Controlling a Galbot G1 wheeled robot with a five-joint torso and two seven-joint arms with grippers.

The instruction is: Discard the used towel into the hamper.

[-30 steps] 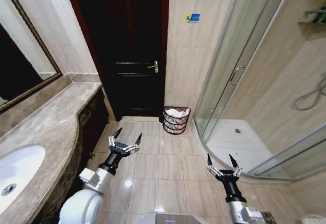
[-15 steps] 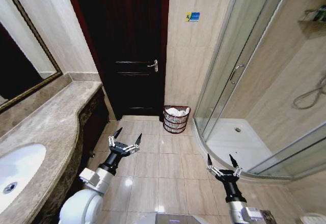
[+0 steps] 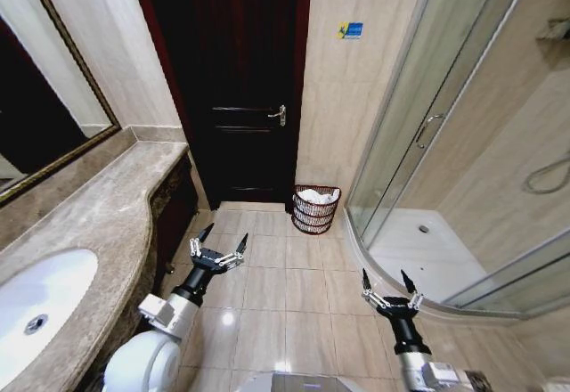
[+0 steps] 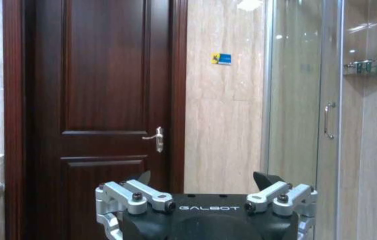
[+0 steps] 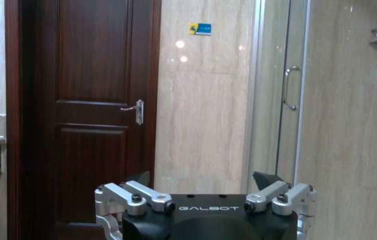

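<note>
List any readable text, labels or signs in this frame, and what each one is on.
"GALBOT": white lettering on the black body of the left end effector.
"GALBOT": the same lettering on the right end effector.
Small blue and yellow rectangular sign on the beige tiled wall beside the dark wooden door: too small to read.

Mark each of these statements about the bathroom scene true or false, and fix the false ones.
1. The hamper stands on the floor beside the dark door. True.
2. The hamper is empty. False: something white lies inside it.
3. The left gripper is shut on a towel. False: it is open and holds nothing.
4. The right gripper is open, over the floor tiles. True.
5. The sink is set in the counter on the robot's right. False: it is on the robot's left.
</note>
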